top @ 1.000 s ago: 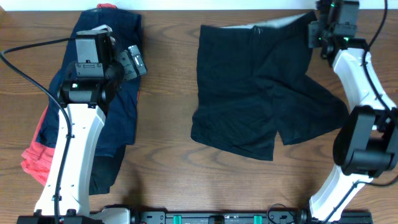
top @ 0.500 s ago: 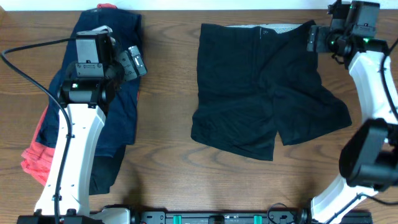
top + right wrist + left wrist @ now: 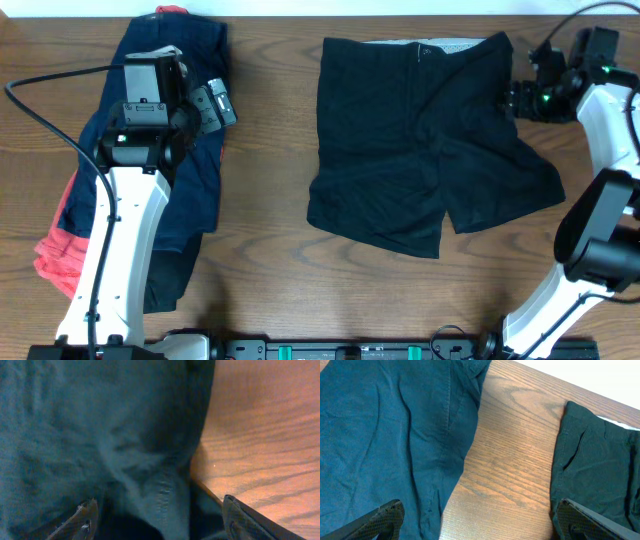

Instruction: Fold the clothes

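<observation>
The black shorts point(image 3: 400, 140) lie spread flat at centre right, pale grey waistband at the far edge. My right gripper point(image 3: 516, 100) hovers low at their right side, below the waistband corner. In the right wrist view its jaws stand open point(image 3: 160, 521) astride a raised fold of the black shorts point(image 3: 100, 435). My left gripper point(image 3: 218, 100) is open over the right edge of the navy shorts point(image 3: 198, 190). In the left wrist view it point(image 3: 482, 525) spans bare wood between the navy shorts point(image 3: 380, 435) and the black shorts point(image 3: 600, 460). A red-orange piece point(image 3: 55, 255) sticks out at the left.
A dark garment point(image 3: 165, 282) lies under the navy pile near the left arm. A black cable point(image 3: 50, 75) loops over the left side of the table. The table's far edge point(image 3: 280, 8) runs just behind the clothes. Bare wood point(image 3: 265, 150) separates the two piles.
My right gripper has moved from the waistband's right corner toward the front along the shorts' right side. The waistband now lies straighter at the far edge. The left arm has not moved.
</observation>
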{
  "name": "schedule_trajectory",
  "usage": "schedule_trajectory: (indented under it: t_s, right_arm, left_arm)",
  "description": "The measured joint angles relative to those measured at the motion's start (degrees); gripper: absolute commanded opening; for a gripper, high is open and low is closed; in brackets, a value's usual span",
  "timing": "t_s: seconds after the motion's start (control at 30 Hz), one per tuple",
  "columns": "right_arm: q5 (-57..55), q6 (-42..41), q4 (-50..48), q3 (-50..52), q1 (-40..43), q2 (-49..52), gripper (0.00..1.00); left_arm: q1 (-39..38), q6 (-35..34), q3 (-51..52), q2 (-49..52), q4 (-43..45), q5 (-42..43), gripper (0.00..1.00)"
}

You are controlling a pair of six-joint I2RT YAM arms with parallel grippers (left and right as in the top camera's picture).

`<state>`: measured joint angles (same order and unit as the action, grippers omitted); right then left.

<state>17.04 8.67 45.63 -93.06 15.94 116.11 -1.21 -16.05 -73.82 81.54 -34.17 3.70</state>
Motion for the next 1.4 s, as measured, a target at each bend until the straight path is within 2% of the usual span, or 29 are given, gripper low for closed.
schedule_trajectory:
  t_s: [0.23, 0.3, 0.47, 0.53, 0.67, 0.93, 0.97, 1.03, 1.1, 1.13, 1.27, 1.4]
  right_arm:
    - [7.0, 2.6, 0.2, 0.0, 2.3, 5.9, 0.6]
    - [8.1, 3.1, 0.0, 0.0, 2.1, 6.8, 0.47]
    - [9.3, 3.4, -1.1, 0.0, 2.0, 7.1, 0.05]
    - [8.9, 3.1, -1.7, 0.0, 2.1, 7.1, 0.01]
    - [7.1, 1.0, -3.3, 0.0, 3.9, 7.1, 0.01]
    - [4.7, -0.5, -5.4, -1.5, 13.5, 7.1, 0.02]
    - [4.4, -0.5, -5.9, -1.6, 14.4, 7.1, 0.11]
    - [3.7, -1.2, -6.6, -1.8, 15.9, 7.1, 0.49]
    - [3.4, -1.0, -6.9, -1.8, 16.3, 7.1, 0.68]
    - [3.3, -1.0, -6.6, -1.9, 16.3, 7.1, 0.71]
    - [3.0, -0.9, -2.5, -4.1, 15.5, 7.1, 0.74]
    - [2.8, -1.2, 6.8, -10.1, 13.7, 7.1, 0.71]
  left_arm:
    - [0.0, 0.0, 0.0, 0.0, 0.0, 0.0, 0.99]
    - [0.0, 0.0, 0.0, 0.0, -0.1, 0.0, 0.99]
    - [0.0, 0.0, 0.0, 0.0, -0.2, 0.0, 0.99]
    - [0.0, 0.0, 0.0, 0.0, -0.2, 0.0, 0.99]
    - [0.0, 0.0, 0.0, 0.0, -0.2, 0.0, 0.99]
    - [0.0, 0.0, 0.0, 0.0, -0.2, 0.0, 0.99]
    - [0.0, 0.0, 0.0, 0.0, -0.2, 0.0, 0.99]
    - [0.0, 0.0, 0.0, 0.0, -0.2, 0.0, 0.99]
    - [0.0, 0.0, 0.0, 0.0, -0.2, 0.0, 0.99]
    - [0.0, 0.0, 0.0, 0.0, -0.2, 0.0, 0.99]
    - [0.0, 0.0, 0.0, 0.0, -0.1, 0.0, 0.99]
    - [0.0, 0.0, 0.0, 0.0, -0.1, 0.0, 0.99]
